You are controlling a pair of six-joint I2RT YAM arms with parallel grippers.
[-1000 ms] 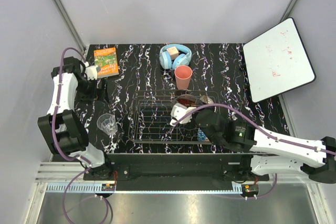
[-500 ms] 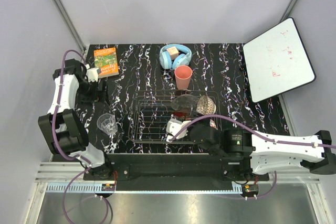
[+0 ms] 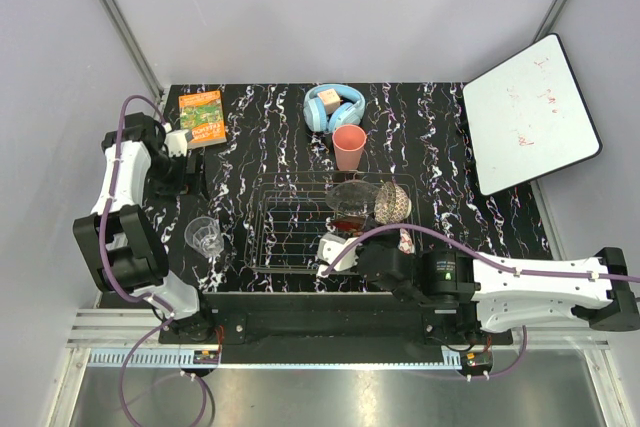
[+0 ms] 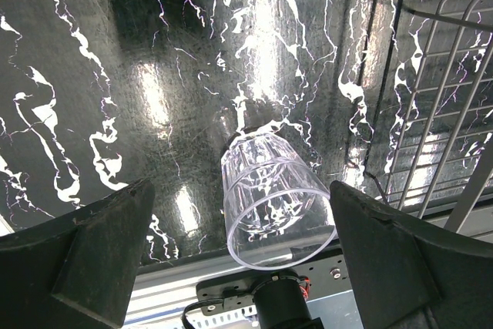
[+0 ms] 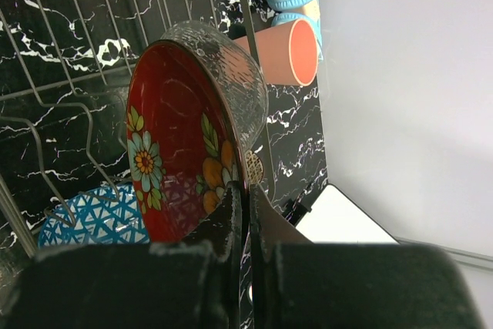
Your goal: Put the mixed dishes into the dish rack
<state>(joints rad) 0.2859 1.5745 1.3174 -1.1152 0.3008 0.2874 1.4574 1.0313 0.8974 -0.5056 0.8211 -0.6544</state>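
The dish rack [image 3: 285, 237] sits mid-table. At its right end a clear glass dish [image 3: 352, 195] and a beige patterned bowl [image 3: 393, 202] stand on edge. My right gripper [image 3: 345, 235] is shut on the rim of a red flowered bowl [image 5: 181, 136], held upright against the glass dish [image 5: 223, 67]. A blue-patterned bowl [image 5: 92, 221] lies low behind the rack wires [image 5: 85, 113]. The pink cup [image 3: 349, 147] stands behind the rack. My left gripper [image 3: 185, 179] is open and over the glass tumbler [image 4: 273, 198], which stands upright near the front edge.
Light-blue headphones [image 3: 333, 107] and an orange book [image 3: 202, 117] lie at the back of the table. A white board [image 3: 530, 112] leans off the right side. The rack's corner [image 4: 454, 113] is right of the tumbler.
My right gripper has drawn back toward the near edge with the red bowl, which uncovers the glass dish and the beige bowl. The left arm has not moved.
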